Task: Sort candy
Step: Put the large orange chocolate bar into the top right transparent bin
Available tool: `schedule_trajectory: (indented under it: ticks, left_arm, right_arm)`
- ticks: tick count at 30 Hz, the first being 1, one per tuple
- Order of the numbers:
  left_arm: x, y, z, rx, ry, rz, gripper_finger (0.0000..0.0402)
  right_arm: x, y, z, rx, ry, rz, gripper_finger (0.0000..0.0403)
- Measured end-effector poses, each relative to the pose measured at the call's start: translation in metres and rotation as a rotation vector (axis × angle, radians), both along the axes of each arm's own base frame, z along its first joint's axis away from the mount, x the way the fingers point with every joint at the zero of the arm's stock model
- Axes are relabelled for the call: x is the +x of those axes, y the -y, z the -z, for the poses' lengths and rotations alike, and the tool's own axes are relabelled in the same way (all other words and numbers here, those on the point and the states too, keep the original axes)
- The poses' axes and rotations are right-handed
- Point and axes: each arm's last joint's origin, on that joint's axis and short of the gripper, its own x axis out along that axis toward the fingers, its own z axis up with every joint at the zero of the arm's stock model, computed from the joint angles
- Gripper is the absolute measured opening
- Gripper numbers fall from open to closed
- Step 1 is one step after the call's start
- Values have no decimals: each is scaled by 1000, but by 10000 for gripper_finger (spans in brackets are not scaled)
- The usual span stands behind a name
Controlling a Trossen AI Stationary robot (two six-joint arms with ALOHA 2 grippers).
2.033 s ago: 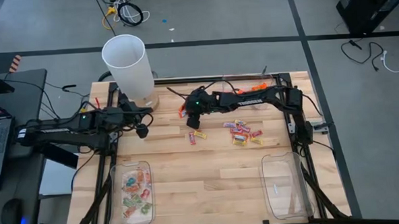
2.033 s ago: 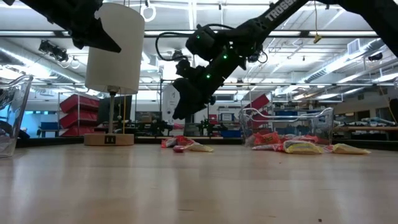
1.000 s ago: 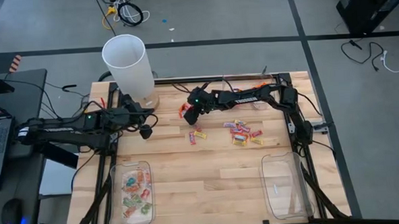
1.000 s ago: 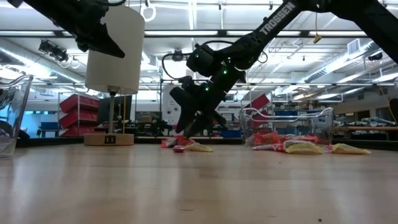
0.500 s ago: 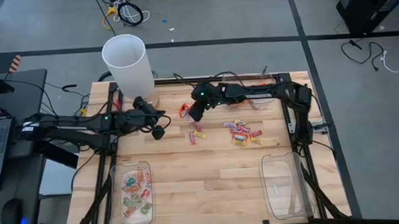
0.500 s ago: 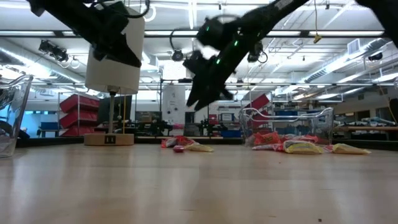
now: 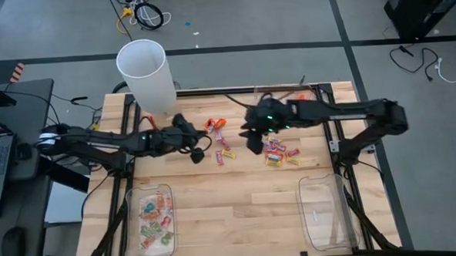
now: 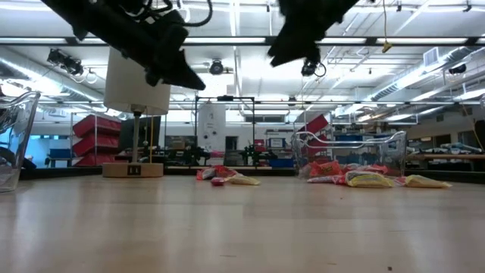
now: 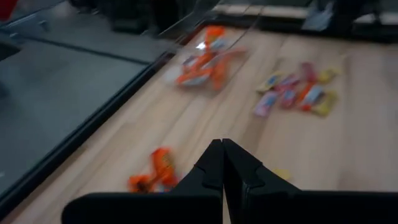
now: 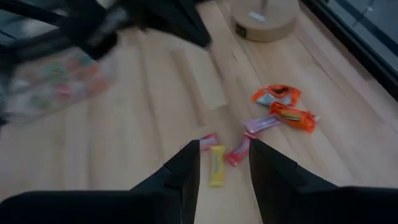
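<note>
The candy (image 7: pixel 279 152) lies in loose groups on the far half of the table (image 7: pixel 239 197). The largest scatter of pink, yellow and orange pieces sits toward the far right corner. A few pink and yellow pieces (image 7: pixel 223 153) lie near the middle of the table. Two orange pieces (image 7: pixel 215 125) lie close to the far edge. More wrapped pieces fill the clear tray (image 7: pixel 149 221) at the near left corner. A second clear tray (image 7: pixel 324 212) sits at the near right corner.

The left end effector (image 7: pixel 199 154) reaches in from the left edge and hangs above the table just left of the middle pieces. Its fingers (image 9: pixel 219 163) are pressed together with nothing between them. In the left wrist view the orange pieces (image 9: pixel 205 59) and a row of pink and yellow ones (image 9: pixel 298 93) lie ahead of the closed tips, blurred.

The right end effector (image 7: pixel 253 145) comes in from the right edge and hangs over the table between the middle pieces and the large scatter. Its fingers (image 10: pixel 186 165) stand apart with a clear gap, gripping nothing. Below the gap, the right wrist view shows a yellow piece (image 10: pixel 216 165) and pink pieces (image 10: pixel 238 151) on the wood, well under the tips.

In the low view both end effectors sit high above the tabletop, clear of the candy (image 8: pixel 227 177). A white cylinder (image 7: pixel 145 74) on a round base stands at the far left corner
</note>
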Motion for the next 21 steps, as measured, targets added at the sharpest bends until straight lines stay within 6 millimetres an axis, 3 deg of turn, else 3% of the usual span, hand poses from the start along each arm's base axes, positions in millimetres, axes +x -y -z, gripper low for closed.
schedule_trajectory:
  ticks: [10,15,21]
  left_arm:
    - [34,-2,31,-26,44,14,0]
    - [46,-16,50,-76,33,-55,0]
    - [75,-31,48,-103,-30,-82,0]
  right_arm:
    - [-52,-27,-8,-48,89,47,123]
    - [-61,-29,0,-62,120,53,123]
    - [-60,-29,6,-90,137,38,123]
